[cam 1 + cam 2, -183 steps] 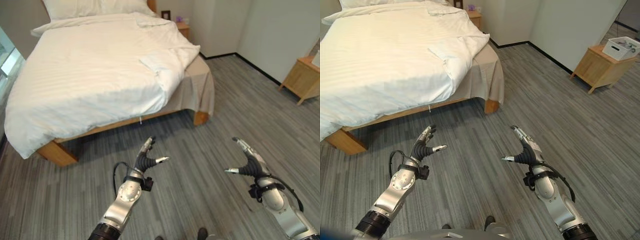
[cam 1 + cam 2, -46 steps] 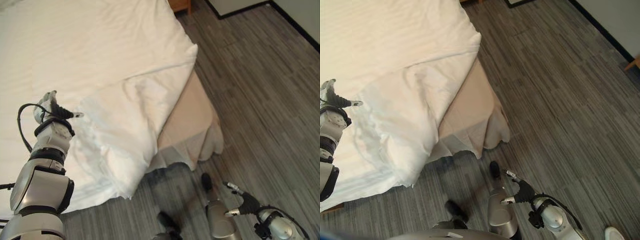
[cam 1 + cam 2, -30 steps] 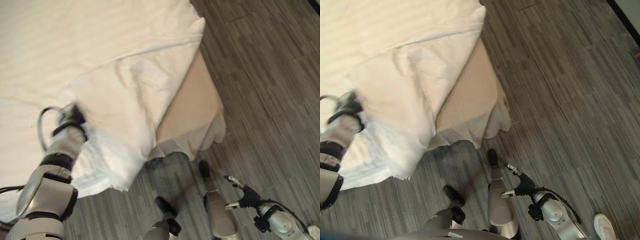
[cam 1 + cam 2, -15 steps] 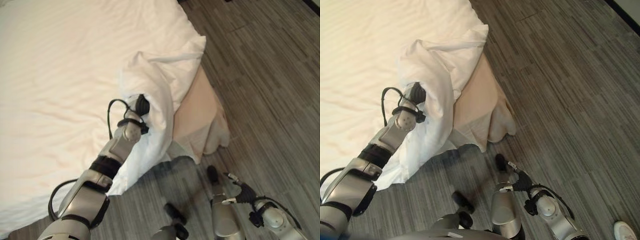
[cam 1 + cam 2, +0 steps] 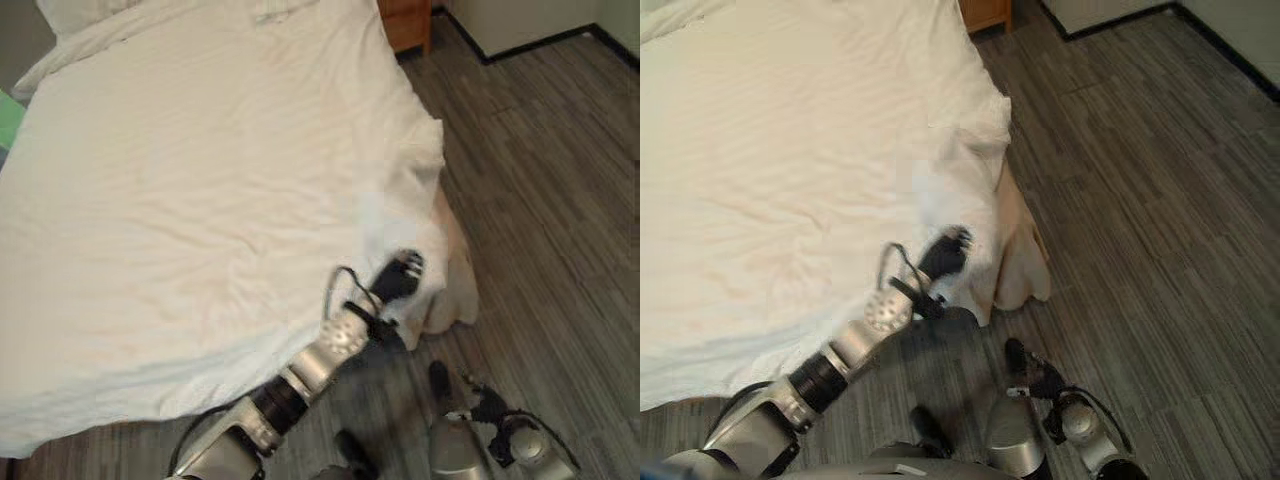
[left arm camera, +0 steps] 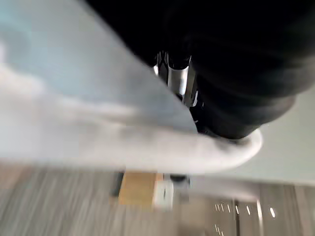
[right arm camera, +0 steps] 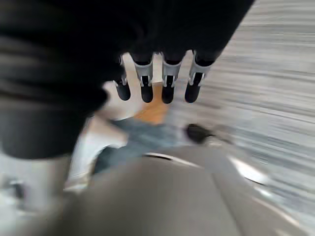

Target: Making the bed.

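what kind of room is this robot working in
Most likely a bedroom, perhaps a hotel room. A large bed under a white duvet takes up most of the head views, a small wooden nightstand stands at its head, and the floor is grey wood-look planks.

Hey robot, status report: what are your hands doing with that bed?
Left hand at the duvet corner, grip unclear. Right hand low by the floor, fingers relaxed, empty. Nothing in the way.
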Tool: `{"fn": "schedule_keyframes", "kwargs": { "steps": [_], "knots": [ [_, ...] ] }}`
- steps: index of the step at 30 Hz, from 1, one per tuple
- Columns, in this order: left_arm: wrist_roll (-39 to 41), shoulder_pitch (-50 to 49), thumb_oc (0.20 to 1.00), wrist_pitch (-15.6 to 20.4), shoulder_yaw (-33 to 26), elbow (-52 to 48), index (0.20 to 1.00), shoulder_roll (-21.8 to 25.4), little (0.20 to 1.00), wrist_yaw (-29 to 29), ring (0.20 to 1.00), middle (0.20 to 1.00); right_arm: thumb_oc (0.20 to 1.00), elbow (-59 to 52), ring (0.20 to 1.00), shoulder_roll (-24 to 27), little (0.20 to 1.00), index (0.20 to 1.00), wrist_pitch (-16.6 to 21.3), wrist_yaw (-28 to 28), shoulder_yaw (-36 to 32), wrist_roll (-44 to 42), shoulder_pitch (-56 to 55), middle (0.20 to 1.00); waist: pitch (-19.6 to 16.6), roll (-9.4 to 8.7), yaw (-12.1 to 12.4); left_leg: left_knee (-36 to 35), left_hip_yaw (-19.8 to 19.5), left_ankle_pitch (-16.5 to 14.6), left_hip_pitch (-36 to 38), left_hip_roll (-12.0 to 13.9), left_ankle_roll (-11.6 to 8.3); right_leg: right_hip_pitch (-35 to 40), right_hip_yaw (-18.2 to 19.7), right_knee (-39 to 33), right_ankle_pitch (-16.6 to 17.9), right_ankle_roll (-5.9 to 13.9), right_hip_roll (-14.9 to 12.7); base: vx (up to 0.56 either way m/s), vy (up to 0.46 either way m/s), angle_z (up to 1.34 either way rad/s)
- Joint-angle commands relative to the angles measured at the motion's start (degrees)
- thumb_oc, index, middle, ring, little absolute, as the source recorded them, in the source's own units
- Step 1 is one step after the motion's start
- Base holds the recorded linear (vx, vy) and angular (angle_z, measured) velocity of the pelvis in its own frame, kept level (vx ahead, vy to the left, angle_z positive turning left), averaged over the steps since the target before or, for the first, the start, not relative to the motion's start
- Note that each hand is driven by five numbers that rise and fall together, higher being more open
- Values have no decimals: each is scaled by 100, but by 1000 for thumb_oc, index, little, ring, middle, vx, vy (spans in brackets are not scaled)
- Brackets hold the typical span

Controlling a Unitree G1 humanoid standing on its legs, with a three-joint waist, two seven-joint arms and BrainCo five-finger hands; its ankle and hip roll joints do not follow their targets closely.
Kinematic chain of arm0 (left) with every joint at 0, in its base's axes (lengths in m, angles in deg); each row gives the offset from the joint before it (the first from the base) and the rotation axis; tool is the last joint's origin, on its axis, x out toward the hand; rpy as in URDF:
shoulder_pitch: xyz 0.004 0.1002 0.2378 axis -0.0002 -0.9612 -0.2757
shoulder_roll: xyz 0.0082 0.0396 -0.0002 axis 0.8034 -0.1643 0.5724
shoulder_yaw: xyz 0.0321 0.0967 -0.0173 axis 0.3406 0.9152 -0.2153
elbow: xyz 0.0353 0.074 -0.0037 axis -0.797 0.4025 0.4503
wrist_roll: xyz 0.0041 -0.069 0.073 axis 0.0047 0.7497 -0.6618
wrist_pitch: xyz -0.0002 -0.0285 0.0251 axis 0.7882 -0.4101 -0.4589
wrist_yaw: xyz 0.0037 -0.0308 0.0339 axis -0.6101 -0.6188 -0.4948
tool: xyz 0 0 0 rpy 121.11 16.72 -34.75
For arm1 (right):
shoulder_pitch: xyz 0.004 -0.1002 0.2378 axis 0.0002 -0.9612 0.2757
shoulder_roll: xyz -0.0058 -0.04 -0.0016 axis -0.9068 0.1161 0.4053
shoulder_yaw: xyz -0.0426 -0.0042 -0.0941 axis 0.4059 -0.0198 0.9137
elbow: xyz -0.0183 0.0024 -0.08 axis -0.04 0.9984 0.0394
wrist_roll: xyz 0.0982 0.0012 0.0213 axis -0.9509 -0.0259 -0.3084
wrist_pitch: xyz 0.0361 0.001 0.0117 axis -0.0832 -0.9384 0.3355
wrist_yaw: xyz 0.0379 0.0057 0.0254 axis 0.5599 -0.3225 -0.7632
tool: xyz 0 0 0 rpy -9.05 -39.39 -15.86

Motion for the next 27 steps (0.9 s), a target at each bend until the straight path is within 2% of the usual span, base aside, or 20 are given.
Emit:
{"fn": "schedule_keyframes", "kwargs": {
  "steps": [1,2,3,4,5,6,7,8,14,18,21,23,24,25,26,27],
  "knots": [
    [769,358,200,150,369,256,200,-968,200,-402,200,200,1000,336,1000,-119,1000,1000,-60,219,190,-413,-99,1000,-206,-91,-208,77,-164,103,83,168,-129,136,178,71,-654,552,-247,18,15,-21],
    [1011,299,200,-24,866,371,200,-1317,200,-665,200,200,1000,782,1000,-179,1000,1000,-111,266,149,-566,-30,1000,-199,-94,-321,77,-105,38,176,140,-106,180,254,71,-677,567,-247,6,12,-20],
    [1011,301,200,-20,867,378,200,-1317,200,-667,200,200,1000,788,1000,-183,1000,1000,-106,266,148,-567,-26,1000,-204,-98,-309,77,-94,64,161,145,-107,157,266,71,-651,554,-239,14,16,-26],
    [1119,207,235,-138,1089,522,235,-1408,235,-788,235,235,1000,1022,1000,-212,1000,1000,-156,284,79,-682,-7,1000,-212,-92,-366,77,-57,39,201,115,-90,158,348,71,-641,547,-237,1,12,-30],
    [1084,168,865,-169,1225,469,865,-1394,865,-898,865,865,1000,1134,1000,-202,1000,1000,-188,263,59,-694,-43,1000,-198,-80,-399,77,-48,-14,254,89,-74,189,388,84,-676,560,-254,1,10,-27],
    [1082,166,1000,-168,1227,468,1000,-1386,1000,-898,1000,1000,1000,1136,1000,-209,1000,1000,-185,262,60,-694,-42,1000,-209,-88,-383,77,-32,16,234,94,-77,165,404,73,-642,545,-245,-9,13,-19],
    [1039,35,1000,-249,1412,307,1000,-1234,1000,-1036,1000,1000,1000,1299,1000,-172,1000,1000,-67,267,80,-741,-70,1000,-186,-57,-382,77,-40,-11,269,75,-63,174,422,77,-655,543,-251,-27,6,-12],
    [892,29,1000,-266,1481,295,1000,-1168,1000,-1202,1000,1000,1000,1426,1000,-155,1000,1000,-159,332,-122,-891,-94,1000,-169,-25,-430,77,-11,-26,308,54,-54,177,476,85,-661,548,-261,-14,15,-11],
    [879,220,1000,-157,1445,265,1000,-1276,1000,-1061,1000,1000,1000,1683,1000,-12,1000,1000,-248,566,-411,-659,-167,1000,-150,42,-569,77,63,-82,389,-1,-15,128,583,84,-633,568,-237,-21,16,-12],
    [1104,377,1000,-37,1335,470,1000,-1404,1000,-667,1000,1000,1000,1839,1000,182,1000,1000,-335,937,-572,-498,-66,1000,-179,10,-594,77,60,-87,403,-17,-4,124,596,85,-607,582,-230,-28,-18,-11],
    [1015,626,1000,153,986,554,1000,-1328,1000,-168,1000,1000,1000,1860,1000,431,1000,1000,-358,1290,-767,-383,-13,1000,-253,-58,-544,77,-20,-72,408,-1,-18,197,516,77,-611,599,-251,0,-36,3],
    [846,787,1000,366,451,314,1000,-859,1000,269,1000,1000,1000,1719,1000,788,1000,1000,-385,1699,-944,-146,143,1000,-352,-126,-367,77,-146,-81,420,13,-25,338,357,83,-650,624,-285,10,-70,6],
    [846,791,1000,355,442,297,1000,-843,1000,274,1000,1000,1000,1718,1000,785,1000,1000,-387,1699,-936,-144,154,1000,-353,-131,-375,77,-146,-52,400,19,-27,323,357,72,-622,610,-279,-1,-67,22],
    [751,723,1000,459,17,-136,1000,-238,1000,424,1000,1000,1000,1532,1000,1133,1000,1000,-398,1955,-1073,43,358,1000,-436,-173,-162,77,-258,-63,409,39,-30,450,212,73,-665,629,-306,-12,-54,38],
    [753,718,1000,439,5,-167,1000,-208,1000,428,1000,1000,1000,1531,1000,1124,1000,1000,-401,1955,-1060,44,371,1000,-443,-181,-176,77,-260,-30,380,45,-33,424,211,71,-637,614,-299,1,-57,43],
    [698,665,1000,450,-264,-383,1000,112,1000,457,1000,1000,1000,1438,1000,1312,1000,1000,-405,2020,-1152,92,486,1000,-478,-203,-62,77,-310,-18,377,52,-37,479,139,71,-649,621,-313,5,-29,41]
  ]
}}
